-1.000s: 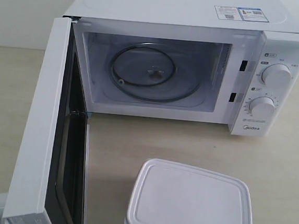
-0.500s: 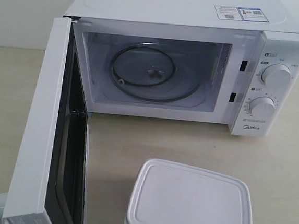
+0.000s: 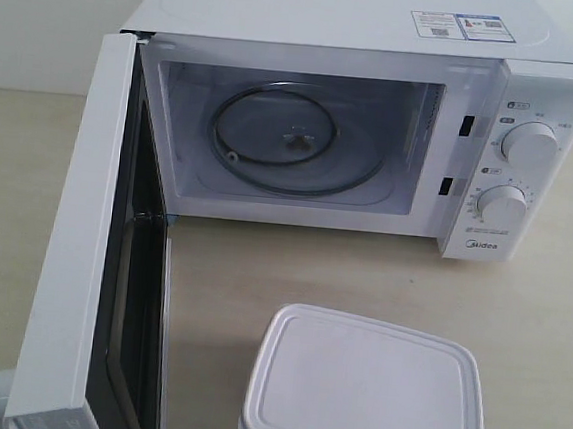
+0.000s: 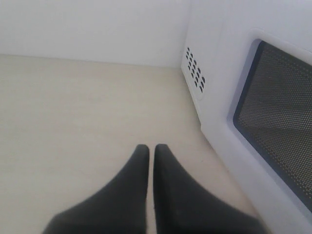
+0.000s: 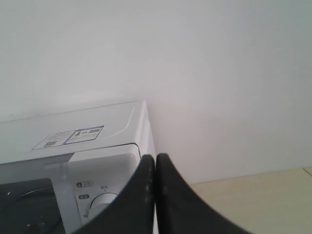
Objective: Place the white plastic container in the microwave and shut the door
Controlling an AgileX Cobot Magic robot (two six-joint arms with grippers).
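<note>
Container sits on the desk in front of the microwave, right of centre, with its long side running across. The door hangs wide open on the left. Left wrist now: left gripper pinched closed, empty, low over the desk outside that door, so the door stands between it and the container. Right wrist: right gripper closed too, up but well back from the dials. The container is out of shot, probably below, so the right arm looks nearer.

Looks like a plain test bench: a white boxy countertop microwave at twelve o'clock on a pale beige tabletop, blank white wall behind.
</note>
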